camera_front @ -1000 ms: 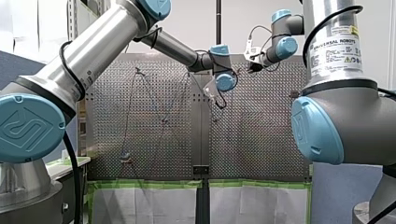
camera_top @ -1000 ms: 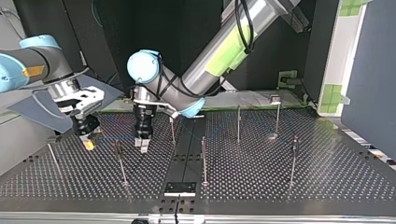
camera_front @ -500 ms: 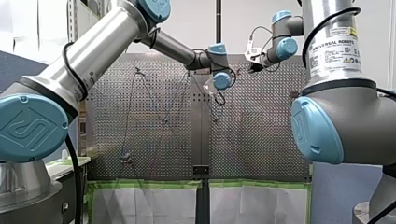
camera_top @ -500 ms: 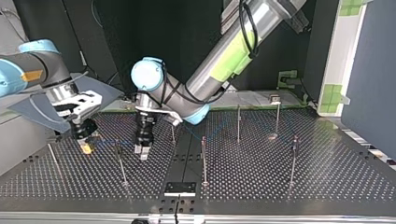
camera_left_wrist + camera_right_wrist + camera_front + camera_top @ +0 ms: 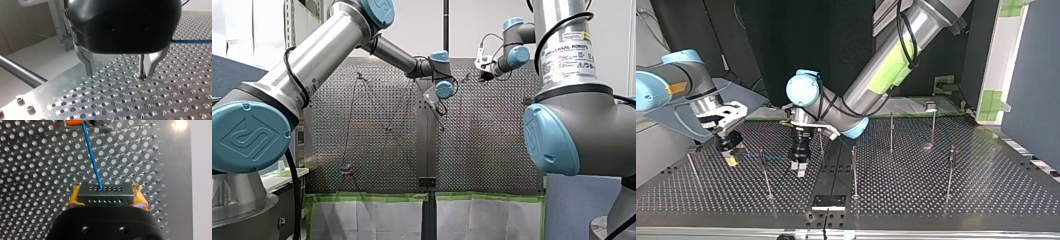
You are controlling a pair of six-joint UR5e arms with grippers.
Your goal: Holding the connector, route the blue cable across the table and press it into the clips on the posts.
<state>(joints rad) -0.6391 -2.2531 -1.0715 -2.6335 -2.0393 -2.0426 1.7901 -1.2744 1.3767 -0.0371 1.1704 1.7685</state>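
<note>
Grips the grey connector (image 5: 104, 194) in the right jaws, with yellow pads (image 5: 73, 197) clenched on its two short ends, low over the tabletop (image 5: 37, 170). Sends the blue cable (image 5: 92, 157) out of the connector's front face, straight ahead over the holes, toward an orange-marked fitting (image 5: 71, 122). Holds the left jaws released, with metal fingers (image 5: 87, 63) well apart just above the tabletop and a thin post (image 5: 141, 63) standing between them, close beside one finger. Grasps nothing there.

Looks thin, light and limp. Likely to sag or whip unless kept taut, and easy to kink right at the connector. Best carried by the rigid connector body, as now, never by the cable's root. For pressing in at a post, best pinched just beside that post, and gently: a smooth sheath, probably slippery under metal fingers, and a fine wire, probably unfit for a hard pull.
</note>
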